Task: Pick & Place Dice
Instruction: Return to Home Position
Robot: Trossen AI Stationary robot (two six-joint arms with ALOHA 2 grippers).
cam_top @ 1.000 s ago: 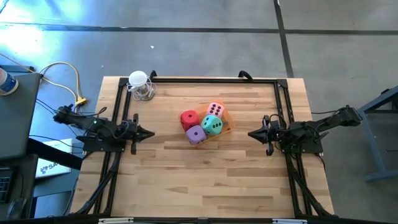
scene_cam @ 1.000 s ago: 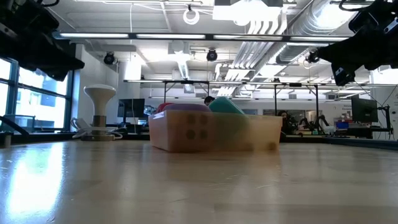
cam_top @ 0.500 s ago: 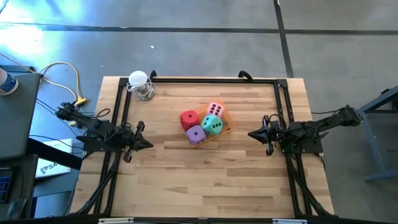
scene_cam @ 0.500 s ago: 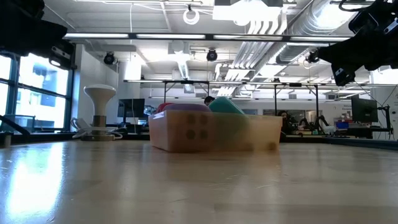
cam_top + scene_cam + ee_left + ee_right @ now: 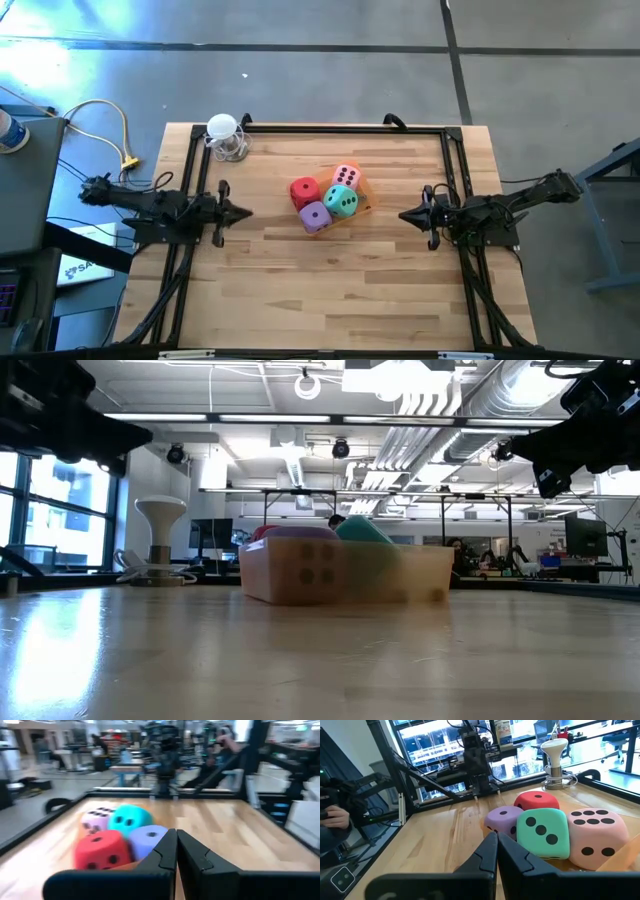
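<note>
Red [image 5: 305,192], pink [image 5: 346,176], teal [image 5: 342,200] and purple [image 5: 316,216] dice sit bunched together at the table's middle. They are in a translucent orange tray [image 5: 364,197], whose wall [image 5: 345,575] stands in front of them in the low view. My left gripper [image 5: 246,212] hovers shut at the table's left side and points level at the dice. My right gripper [image 5: 403,214] hovers shut at the right side, also pointing at them. The dice show past the shut fingers in both the left wrist view [image 5: 176,834] and the right wrist view [image 5: 496,837].
A black frame [image 5: 320,128] runs along the table's far and side edges. A white knobbed stand [image 5: 225,135] with a coiled cable sits at the far left corner. Bare wood lies between each gripper and the dice. A person's hand [image 5: 335,815] shows beyond the table.
My left gripper swung its tip toward the table's near edge, then back, and points at the dice again, still shut. The dice and my right gripper have kept still.
</note>
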